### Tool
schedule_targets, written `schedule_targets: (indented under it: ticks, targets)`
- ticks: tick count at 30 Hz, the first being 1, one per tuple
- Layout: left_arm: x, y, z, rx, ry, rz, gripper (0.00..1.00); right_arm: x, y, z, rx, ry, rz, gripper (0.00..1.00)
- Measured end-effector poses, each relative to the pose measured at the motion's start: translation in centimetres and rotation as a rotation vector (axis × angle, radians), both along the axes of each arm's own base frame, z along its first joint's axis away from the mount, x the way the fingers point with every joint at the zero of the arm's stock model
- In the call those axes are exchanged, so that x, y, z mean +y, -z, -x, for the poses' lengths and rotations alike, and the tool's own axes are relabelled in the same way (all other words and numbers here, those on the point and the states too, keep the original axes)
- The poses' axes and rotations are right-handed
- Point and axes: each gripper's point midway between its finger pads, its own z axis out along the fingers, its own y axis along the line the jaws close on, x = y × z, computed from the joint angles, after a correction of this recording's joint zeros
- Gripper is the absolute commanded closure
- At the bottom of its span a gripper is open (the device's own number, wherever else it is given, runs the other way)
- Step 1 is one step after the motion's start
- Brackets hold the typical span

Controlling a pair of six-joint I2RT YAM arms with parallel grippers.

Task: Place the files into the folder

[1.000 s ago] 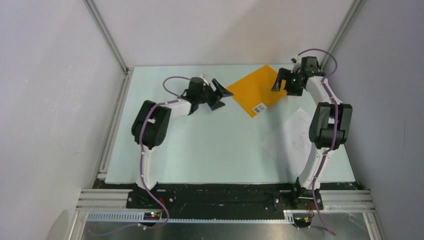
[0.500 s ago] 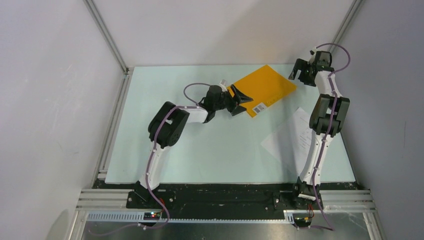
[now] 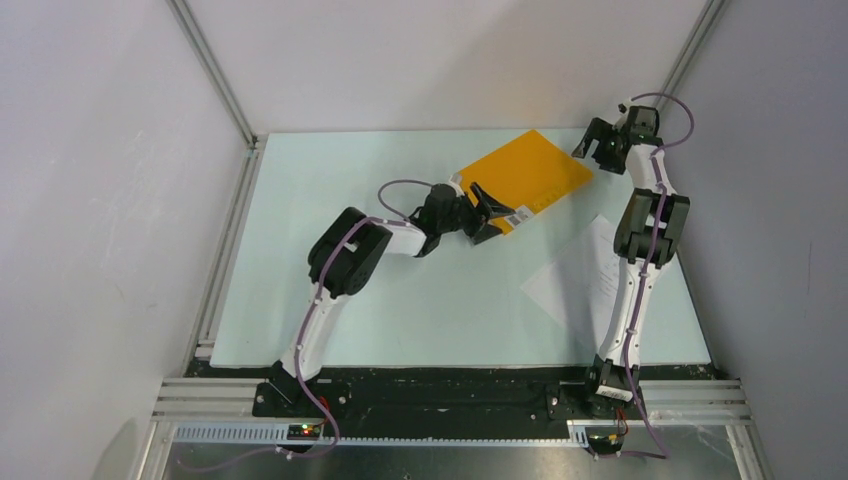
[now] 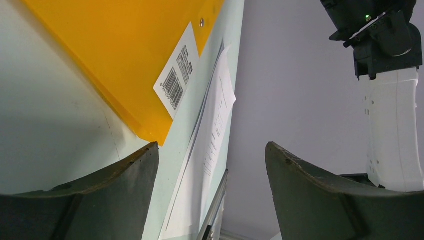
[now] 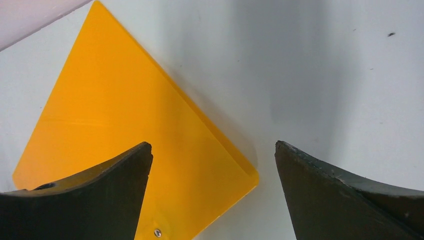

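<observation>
None of the files [image 3: 585, 275] is in yet: they lie flat at the table's right side, apart from the folder [image 3: 530, 170], which looks closed at the far middle. The left gripper [image 3: 497, 215] stands wide at the folder's near corner and the right gripper [image 3: 595, 152] wide by its right corner, both empty. Opening and loading remain.

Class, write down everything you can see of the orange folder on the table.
The folder is a flat, orange-yellow rectangle, glossy like plastic or card. It is closed and lies turned diagonally at the far side of the table. A white barcode sticker and a small metal rivet sit by its nearest corner. The open left end effector stands at that corner; contact is unclear.
</observation>
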Motion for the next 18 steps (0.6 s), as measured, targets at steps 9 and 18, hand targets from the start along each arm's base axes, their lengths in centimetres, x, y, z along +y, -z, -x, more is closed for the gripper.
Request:
schedule_targets:
  ticks: [9,18]
  targets:
    - [-0.9,2.1,-0.3,0.035,-0.011,-0.007,0.18,2.6,0.0,0.1,0.002,-0.055,-0.092,0.05]
    - [-1.5,1.5,-1.3,0.018,-0.011,0.002,0.23,3.8,1.0,0.5,0.021,-0.080,-0.122,0.07]
